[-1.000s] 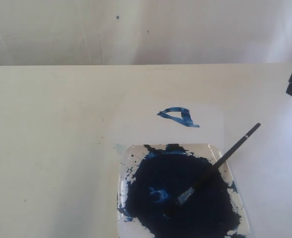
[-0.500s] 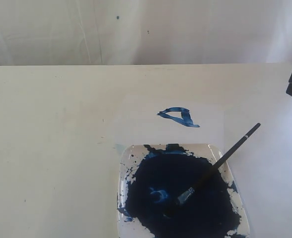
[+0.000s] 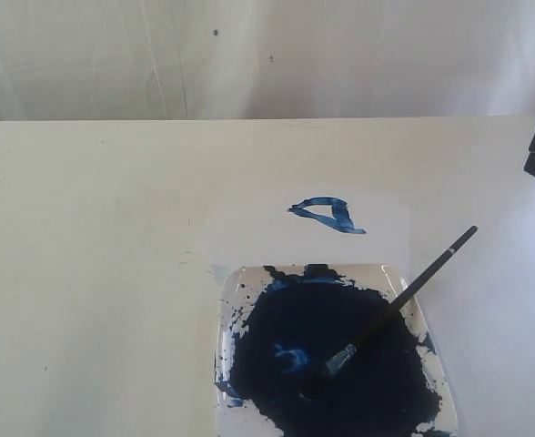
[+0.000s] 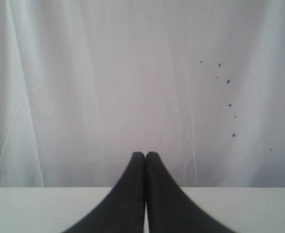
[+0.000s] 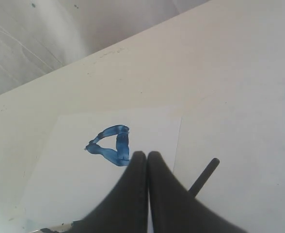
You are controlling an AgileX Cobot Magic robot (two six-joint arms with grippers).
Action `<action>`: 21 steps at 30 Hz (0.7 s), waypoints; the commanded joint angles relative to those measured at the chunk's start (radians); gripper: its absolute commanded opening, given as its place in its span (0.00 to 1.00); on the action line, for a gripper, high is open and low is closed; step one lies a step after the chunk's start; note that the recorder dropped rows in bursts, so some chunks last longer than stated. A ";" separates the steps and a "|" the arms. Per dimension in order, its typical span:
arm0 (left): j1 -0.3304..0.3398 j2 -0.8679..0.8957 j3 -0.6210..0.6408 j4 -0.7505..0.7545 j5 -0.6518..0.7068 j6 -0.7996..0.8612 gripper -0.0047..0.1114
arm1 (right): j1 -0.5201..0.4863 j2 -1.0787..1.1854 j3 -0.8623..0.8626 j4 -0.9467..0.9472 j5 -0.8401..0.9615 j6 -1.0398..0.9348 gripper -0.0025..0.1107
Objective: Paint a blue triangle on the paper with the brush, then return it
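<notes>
Nothing on the table has shifted over the last second. The long black-handled brush [image 3: 398, 302] lies with its tip in the dark blue paint pool [image 3: 286, 319] of the clear square plastic tray [image 3: 230, 296], its handle crossing the tray's right rim. Just beyond the tray, the rough blue triangle [image 3: 345, 218] sits on the white paper sheet [image 3: 249, 228]. The left gripper [image 4: 145, 155] and the right gripper [image 5: 147, 154] both have their jaws clenched on nothing.

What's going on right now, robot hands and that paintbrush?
Left gripper, right gripper shut, empty. Blue triangle on the paper. Brush rests in paint tray, tip in paint. Nothing in the way.
</notes>
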 commanded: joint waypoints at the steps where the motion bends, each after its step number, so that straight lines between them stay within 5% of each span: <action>1: 0.021 -0.008 0.045 -0.006 0.020 -0.075 0.04 | -0.004 -0.006 0.005 0.007 -0.005 0.004 0.02; 11: 0.021 -0.008 0.052 -0.006 0.016 -0.347 0.04 | -0.004 -0.006 0.005 0.005 -0.005 0.004 0.02; 18: 0.021 -0.008 0.052 -0.530 0.013 -0.353 0.04 | -0.004 -0.006 0.005 0.005 -0.005 0.004 0.02; 21: 0.021 -0.008 0.055 -0.598 0.015 -0.351 0.04 | -0.004 -0.006 0.005 0.005 -0.005 0.004 0.02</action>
